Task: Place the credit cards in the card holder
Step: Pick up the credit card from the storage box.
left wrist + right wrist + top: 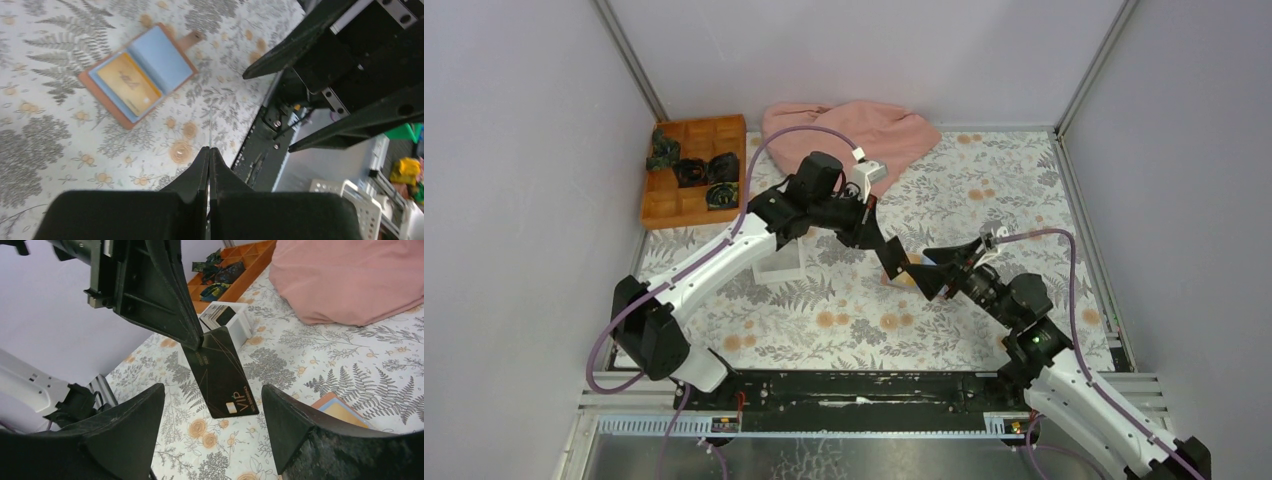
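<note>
- The left gripper (209,150) has its fingers pressed together on one upper corner of a black credit card (220,372) marked "VIP", which hangs tilted in the air above the table (854,320).
- In the left wrist view this card shows only edge-on, as a thin pale line past the fingertips.
- The right gripper (941,268) faces the card with its fingers (125,440) spread wide, one on each side of the card and touching nothing.
- From above, the two grippers meet mid-table and cover nearly all of the card holder (137,75). In the right wrist view only one corner of it shows.
- The card holder lies open and flat on the table below the grippers, well inside the table's edges, with bare floral surface all round it.
- A gold card (129,84) sits in one of its clear sleeves; the sleeve beside it looks plain blue.
- A white tray (245,327) near the left arm holds a stack of further cards (220,315), their colours hard to make out.
- An orange compartment box (686,215) in the far left corner holds dark bundles (694,172).
- A pink cloth (350,280) lies against the far wall.
</note>
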### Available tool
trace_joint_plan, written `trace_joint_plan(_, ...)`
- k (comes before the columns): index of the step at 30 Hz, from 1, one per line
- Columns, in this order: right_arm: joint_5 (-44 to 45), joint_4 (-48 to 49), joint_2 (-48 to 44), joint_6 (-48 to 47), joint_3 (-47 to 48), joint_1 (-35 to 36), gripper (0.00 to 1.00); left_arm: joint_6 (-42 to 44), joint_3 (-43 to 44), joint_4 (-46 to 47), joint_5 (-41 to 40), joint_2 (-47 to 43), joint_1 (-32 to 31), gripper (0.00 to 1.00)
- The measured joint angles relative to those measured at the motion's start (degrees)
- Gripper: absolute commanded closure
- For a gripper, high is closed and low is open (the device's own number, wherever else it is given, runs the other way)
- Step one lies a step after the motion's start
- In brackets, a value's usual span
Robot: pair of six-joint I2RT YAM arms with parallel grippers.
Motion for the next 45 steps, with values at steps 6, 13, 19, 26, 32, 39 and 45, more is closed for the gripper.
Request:
trace_joint_plan(6,-2.4,-5.1,-3.5,-0.2,0.0,0.0,0.29,2.2,-0.8,-0.6,9.4,-0.3,0.0,1.0)
trace_joint_plan(13,-4.6,-9.2,-3.6,0.3,0.0,0.0,0.34,3.4,-1.9,-1.1,17.1,-2.9,0.0,1.0)
trace_joint_plan(19,-7.3,-9.6,-4.1,1.7,0.0,0.0,0.41,4.1,-2.0,-1.1,20.6,-3.4,0.0,1.0)
trace_joint_plan(26,-11.5,-7.6,-3.3,5.0,0.0,0.0,0.6,4.8,-2.0,-1.2,22.9,-2.9,0.0,1.0)
trace_joint_plan(32,-15.1,-3.5,-0.9,8.4,-0.3,0.0,1.0,5.6,-2.0,-1.3,23.9,-1.0,0.0,1.0)
trace_joint_plan(39,-17.1,-0.5,0.5,11.2,-1.0,0.1,1.0,6.0,-1.3,-2.3,24.2,-0.1,0.8,0.74)
trace_joint_plan(45,-16.9,1.6,1.9,12.6,-1.6,0.1,1.0,2.1,-2.1,2.3,24.9,-0.2,2.7,0.55)
